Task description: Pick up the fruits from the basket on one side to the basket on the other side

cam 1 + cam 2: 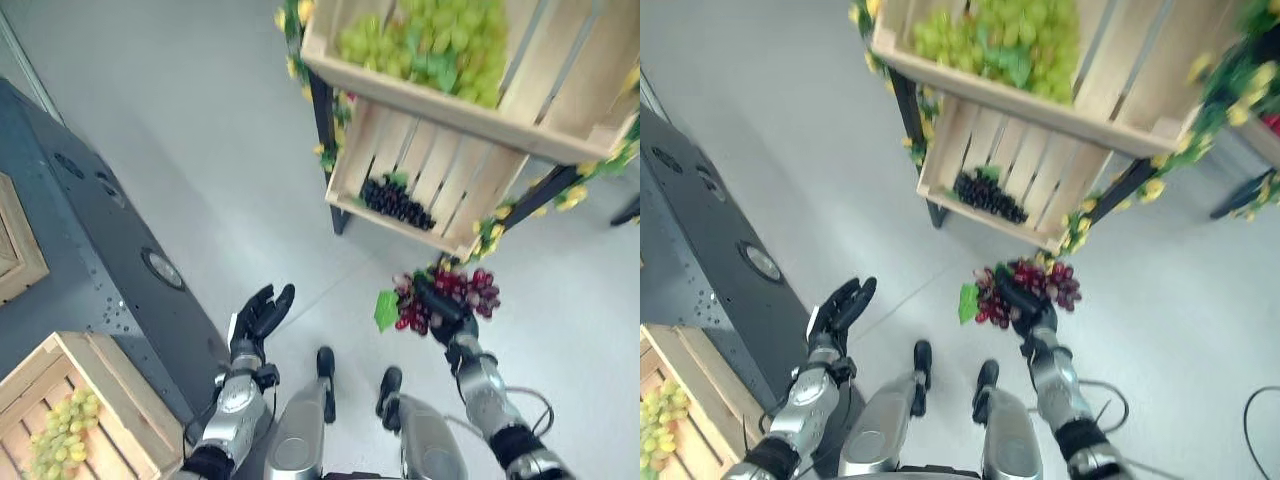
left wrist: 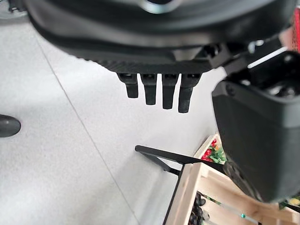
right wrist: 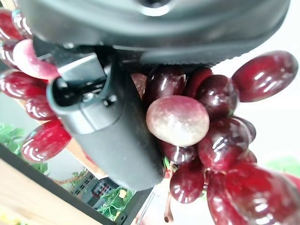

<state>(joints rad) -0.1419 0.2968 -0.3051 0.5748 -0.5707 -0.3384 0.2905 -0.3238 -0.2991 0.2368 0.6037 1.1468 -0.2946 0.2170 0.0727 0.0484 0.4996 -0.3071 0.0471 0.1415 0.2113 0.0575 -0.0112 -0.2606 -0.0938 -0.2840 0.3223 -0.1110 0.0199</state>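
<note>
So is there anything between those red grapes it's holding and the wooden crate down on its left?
Only the robot's own left hand stands in the way. The right hand holds the red grapes above bare floor, and the crate with green grapes sits low on the robot's left. The open left hand hangs between them, though it can move aside.

Pale grey floor (image 1: 180, 130), black-framed stand (image 1: 322, 120) on it — two slatted wooden crates, upper (image 1: 440, 110) with green grapes (image 1: 440, 40), lower (image 1: 400, 200) with dark grapes (image 1: 397, 202)

Glossy red grapes (image 3: 220, 140), bare-wood crates (image 1: 440, 180)
</note>
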